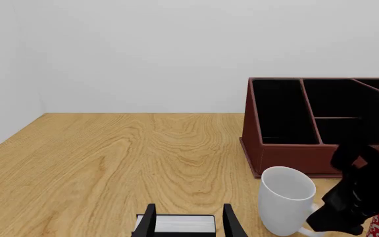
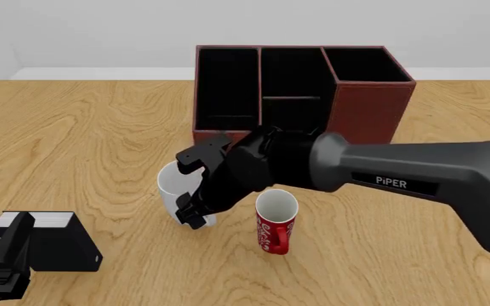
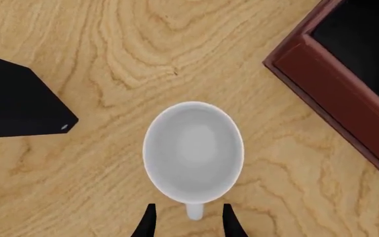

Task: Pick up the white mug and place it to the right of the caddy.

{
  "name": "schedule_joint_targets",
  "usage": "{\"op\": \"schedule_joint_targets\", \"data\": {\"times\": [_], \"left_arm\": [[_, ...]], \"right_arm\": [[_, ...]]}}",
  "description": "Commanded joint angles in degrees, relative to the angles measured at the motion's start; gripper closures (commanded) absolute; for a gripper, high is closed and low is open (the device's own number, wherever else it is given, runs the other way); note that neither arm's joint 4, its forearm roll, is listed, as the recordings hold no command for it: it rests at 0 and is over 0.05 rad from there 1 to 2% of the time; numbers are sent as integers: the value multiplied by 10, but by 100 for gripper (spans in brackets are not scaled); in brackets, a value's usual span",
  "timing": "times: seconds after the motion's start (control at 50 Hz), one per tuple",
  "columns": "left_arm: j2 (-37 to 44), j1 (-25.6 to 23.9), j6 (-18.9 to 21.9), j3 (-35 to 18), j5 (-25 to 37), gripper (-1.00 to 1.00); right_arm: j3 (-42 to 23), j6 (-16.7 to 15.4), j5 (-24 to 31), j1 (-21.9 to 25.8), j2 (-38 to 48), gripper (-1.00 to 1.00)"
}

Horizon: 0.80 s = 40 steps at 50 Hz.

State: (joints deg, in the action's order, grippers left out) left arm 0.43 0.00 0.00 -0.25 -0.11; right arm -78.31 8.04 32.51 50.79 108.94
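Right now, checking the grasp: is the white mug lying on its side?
No, the white mug stands upright, its open mouth facing the right wrist camera.

Right arm (image 2: 415, 172): "PiPER" in white letters on its dark grey link.
Red mug (image 2: 275, 223): white lettering on its side, too small and curled to read.
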Motion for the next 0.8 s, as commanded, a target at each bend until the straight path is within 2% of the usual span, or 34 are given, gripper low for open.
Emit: {"op": "schedule_joint_targets", "data": {"times": [0.02, 0.68, 0.7, 0.8], "left_arm": [[0, 0, 0, 0, 0, -100], [0, 0, 0, 0, 0, -100], [0, 0, 0, 0, 0, -100], [0, 0, 0, 0, 0, -100]], "right_arm": [[5, 8, -7, 6, 7, -100], [17, 19, -20, 5, 14, -100], [18, 18, -21, 4, 13, 100], [16, 15, -19, 5, 13, 100]]}}
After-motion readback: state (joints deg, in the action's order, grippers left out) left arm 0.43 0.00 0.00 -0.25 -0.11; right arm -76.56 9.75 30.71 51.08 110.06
